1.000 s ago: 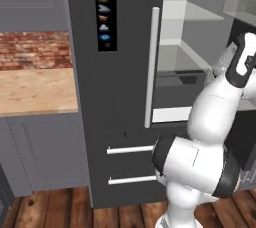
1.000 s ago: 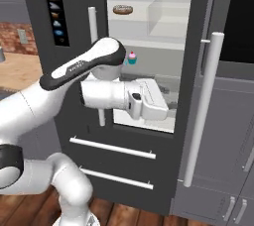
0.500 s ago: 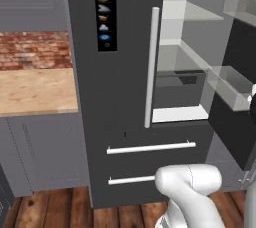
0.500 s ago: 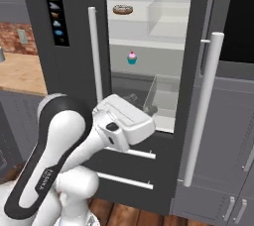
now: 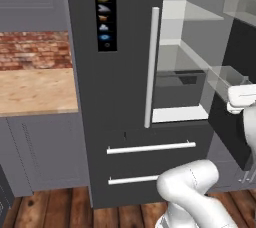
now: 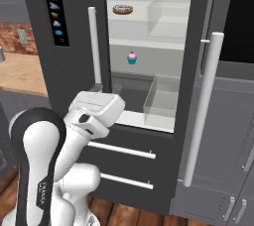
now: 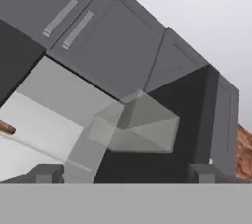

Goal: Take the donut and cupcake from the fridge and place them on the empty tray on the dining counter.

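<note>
Dark grey fridge (image 6: pixel 74 61) stands open, one ring donut (image 6: pixel 122 9) on its top shelf and one pink-frosted cupcake (image 6: pixel 131 58) a shelf below. Hand (image 6: pixel 104 89) spread wide, gripping nothing, before the fridge.

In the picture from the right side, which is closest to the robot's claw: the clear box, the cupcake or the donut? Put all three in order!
Measured from the gripper, whose fingers stand open at the fridge's lowest shelf:
1. The clear box, on the inside of the open door, to the right.
2. The cupcake, on the middle shelf above.
3. The donut, on the top shelf, highest up.
</note>
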